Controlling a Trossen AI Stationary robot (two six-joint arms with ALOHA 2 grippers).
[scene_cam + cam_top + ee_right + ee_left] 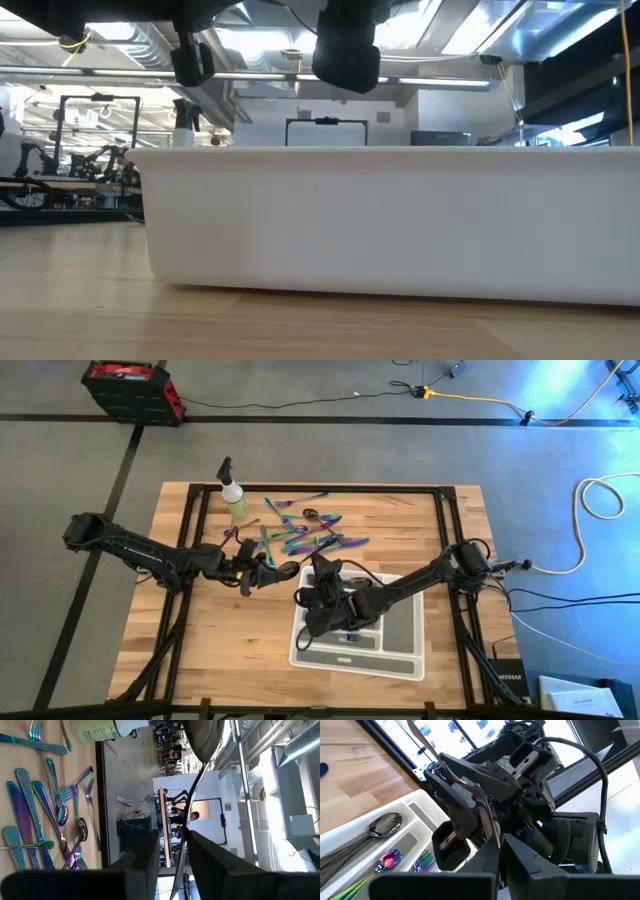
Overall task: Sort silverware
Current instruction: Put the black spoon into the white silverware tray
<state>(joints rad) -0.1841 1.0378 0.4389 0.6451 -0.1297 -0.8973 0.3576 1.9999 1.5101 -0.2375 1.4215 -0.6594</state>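
A dark spoon hangs in the air between my two grippers, over the table just beyond the white compartment tray's far left corner. My left gripper reaches in from the table's left and is shut on the spoon's bowl end. The bowl shows in the right wrist view. My right gripper faces it with a finger on each side of the stem, and a gap still shows between the fingers. The stem runs close along one finger; whether they touch I cannot tell. The rainbow silverware pile lies on the wood behind them. My left gripper pinches the dark spoon between its two fingers at the bowl end; its own fingertips hide the exact spot. The fingers come level from the table's left. The spoon sticks out past them toward my right gripper, handle end free, clear of table and tray.
The tray holds dark spoons, a rainbow spoon and a fork. A yellow-green spray bottle stands at the far left, beside the pile. In the low view, the tray's wall fills most of the picture.
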